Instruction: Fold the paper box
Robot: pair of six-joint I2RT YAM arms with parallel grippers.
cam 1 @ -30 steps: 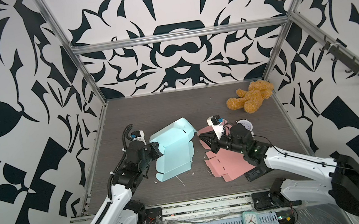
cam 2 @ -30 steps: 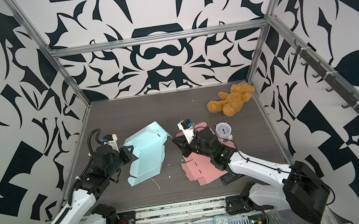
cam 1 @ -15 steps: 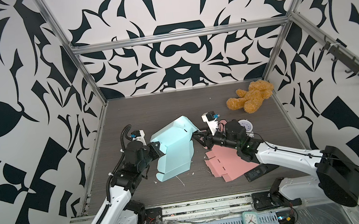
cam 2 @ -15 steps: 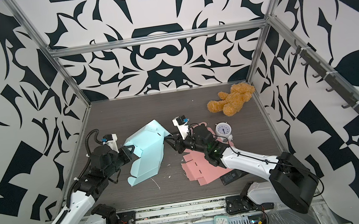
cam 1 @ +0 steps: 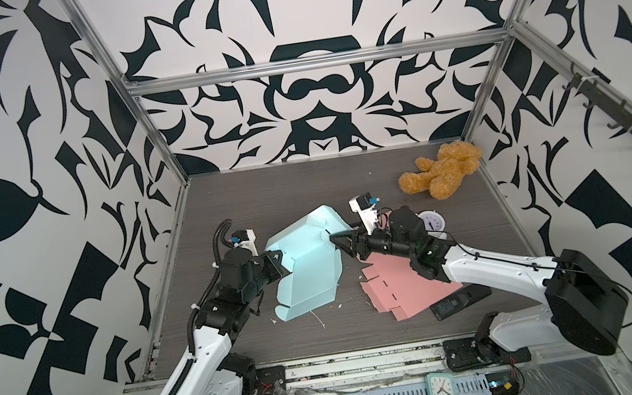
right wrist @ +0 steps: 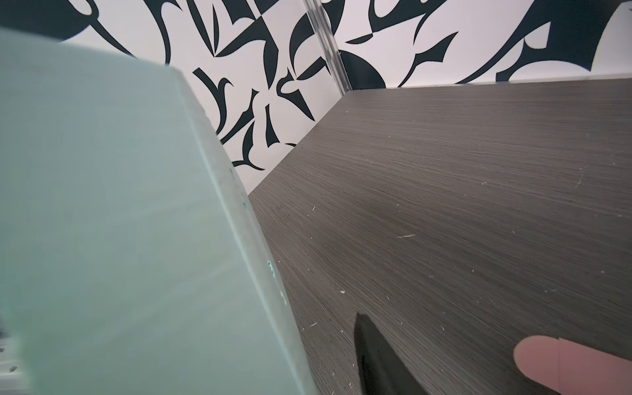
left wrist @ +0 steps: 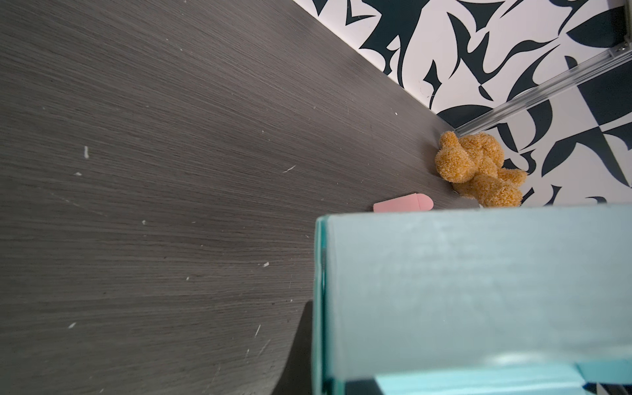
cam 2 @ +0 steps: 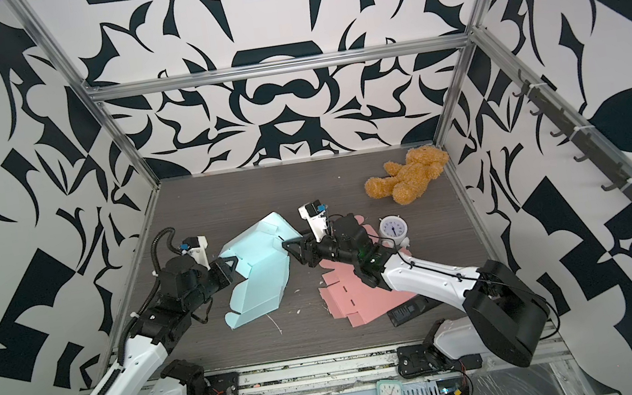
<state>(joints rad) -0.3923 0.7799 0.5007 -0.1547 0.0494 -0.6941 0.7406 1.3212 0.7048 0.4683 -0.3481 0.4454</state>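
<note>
Left pincer [cam 1: 277, 259] is clenching on the left edge of the pale blue, half-folded paper box [cam 1: 307, 269]. That box is sitting left of the middle of the dark grey wood-grain desk [cam 1: 264, 197], between the two arms, with its far walls partly standing and its near flap lying flat. Right pincer [cam 1: 344, 247] is standing with its jaws parted at the box's right edge, gripping nothing. In the right wrist view only one dark finger [right wrist: 376, 362] is showing beside the blue panel, so I cannot tell whether the paper is lying between the jaws.

As I am judging it, the risk is coming from the one-sided hold. Thin card pinched at a single edge is likely bending where it wants, so a push from the right could be creasing a panel off its score line or flattening the standing walls. Closing the parted jaws slightly off the edge could be crumpling the wall or missing it altogether. A pull against the clenched side could be tearing the paper or dragging it free. Right arm is also reaching over the flat pink cardboard blank [cam 1: 403, 291], with the small white round alarm clock [cam 1: 431, 223] just behind its wrist, and a wide swing could be sweeping either one along the desk.
</note>
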